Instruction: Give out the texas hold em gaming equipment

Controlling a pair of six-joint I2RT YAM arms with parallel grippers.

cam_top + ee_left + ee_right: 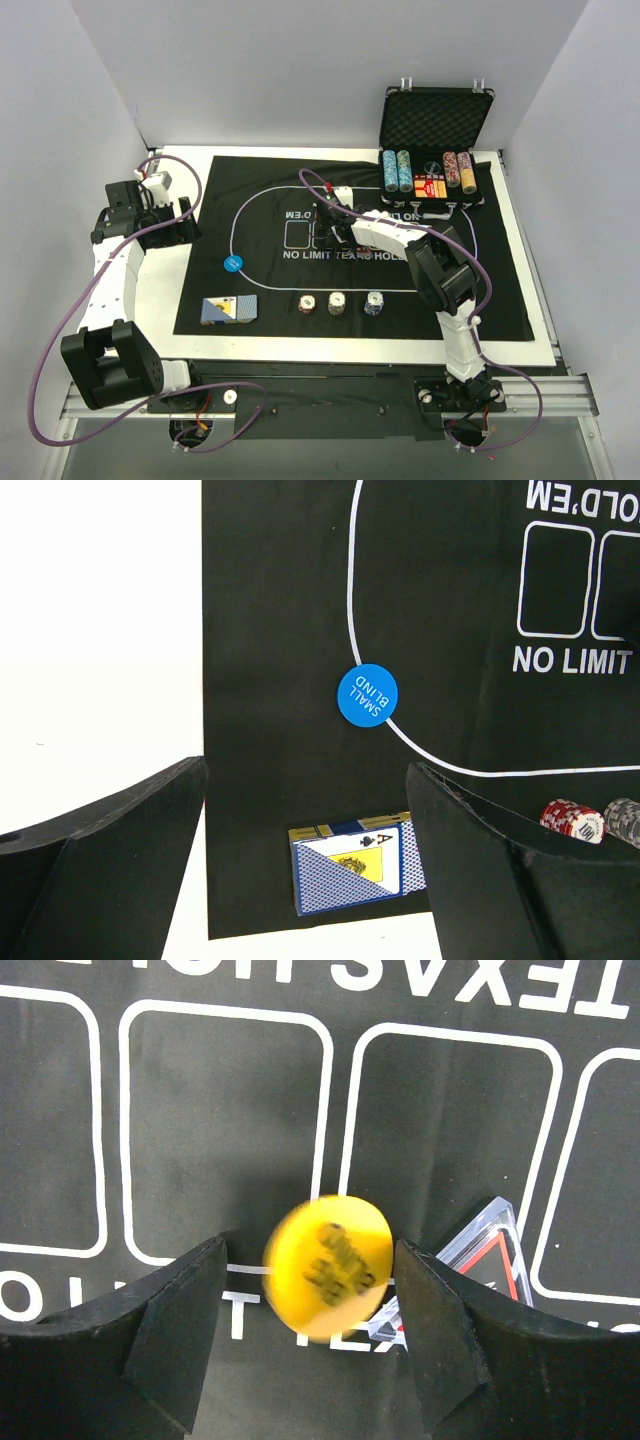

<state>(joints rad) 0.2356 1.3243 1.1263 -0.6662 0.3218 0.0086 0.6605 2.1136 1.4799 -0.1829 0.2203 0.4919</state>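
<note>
From above, my left hand (178, 215) hangs over the left edge of the black mat (480, 290) on the worktop (300, 345). My right hand (325, 208) is down at the mat's printed centre. A blue disc (232, 264), a card deck (228, 310) and three chip stacks (337, 301) lie along the near side. More chips sit in the open case (436, 120) at the back.

In my left wrist view, my fingers (120, 850) stand wide apart with nothing between them. The blue disc reads SMALL BLIND, and the deck lies below it.

In my right wrist view, my fingers (170, 1330) stand apart on either side of a blurred yellow disc (328, 1268), with a gap on its left.
</note>
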